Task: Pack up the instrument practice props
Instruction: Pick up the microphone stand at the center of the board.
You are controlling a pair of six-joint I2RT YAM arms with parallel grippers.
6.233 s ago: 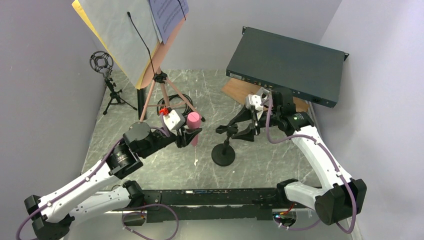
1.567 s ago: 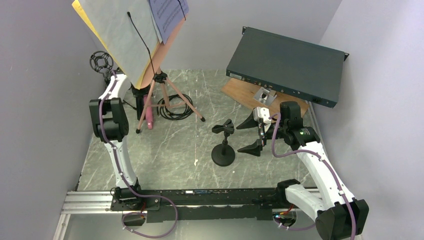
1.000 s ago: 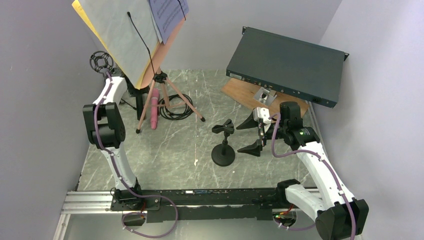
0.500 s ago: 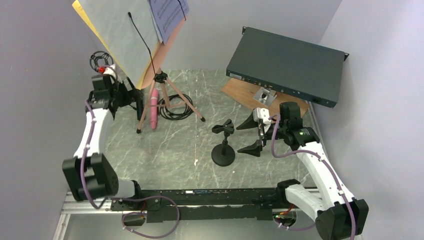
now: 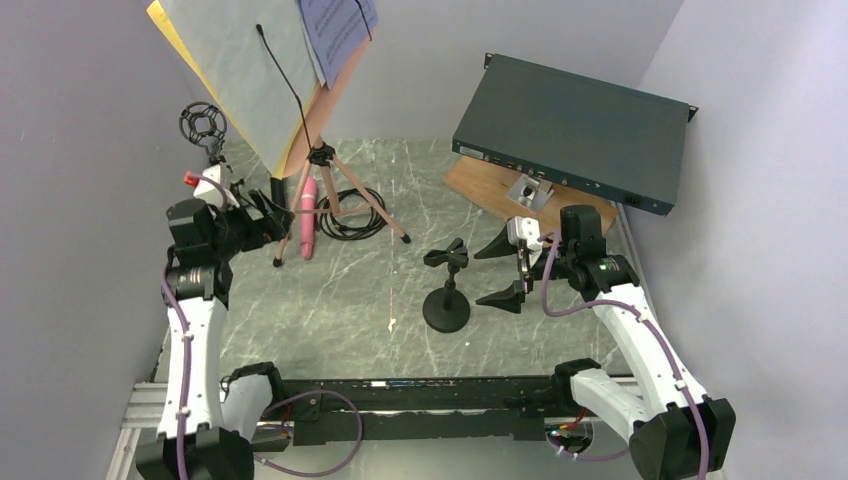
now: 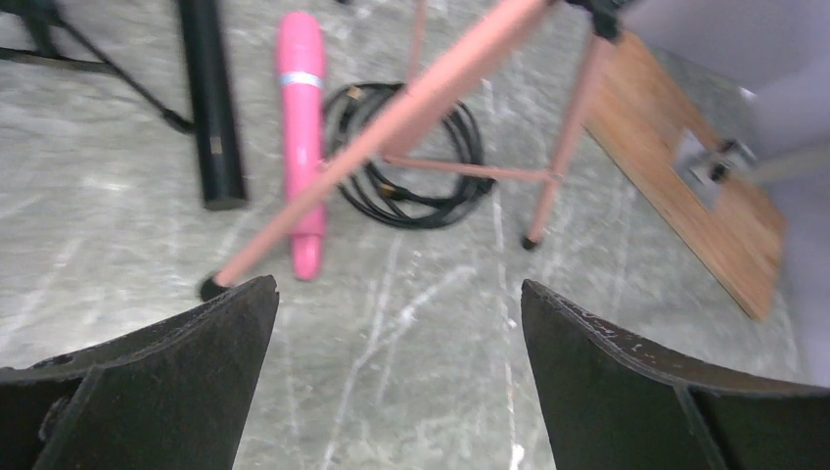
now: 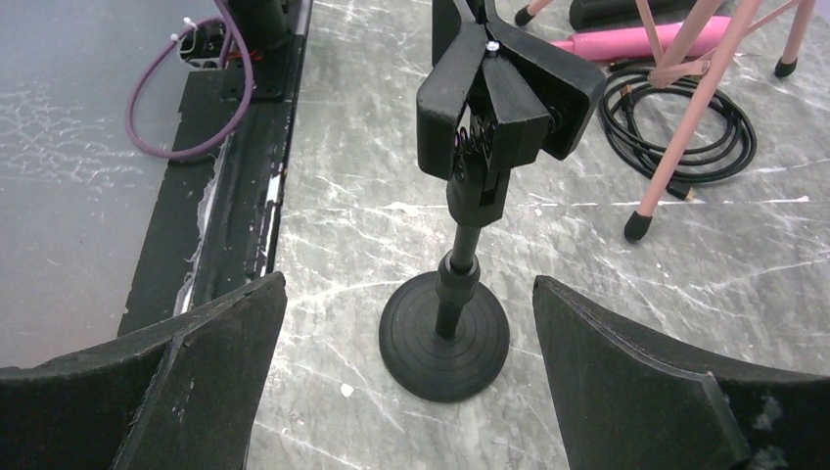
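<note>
Left gripper (image 6: pixel 396 294) gapes wide and empty above the table (image 6: pixel 411 372), facing the pink microphone (image 6: pixel 301 147). It lies flat beneath 1 pink tripod leg (image 6: pixel 391 127), beside a coiled black cable (image 6: pixel 411 162). Right gripper (image 7: pixel 408 282), equally wide and empty, faces a black mic holder (image 7: pixel 465 196) standing upright on its round base, near but not touching. Farther back, the pink music desk (image 5: pixel 338 88) carries white sheet-music pages (image 5: pixel 235 70) with yellow ones (image 5: pixel 160 22) behind. Another mic holder (image 5: pixel 203 122) stands at far left. Rightward, the teal rack box (image 5: pixel 575 130) sits over part of a wooden board (image 5: pixel 478 185).
</note>
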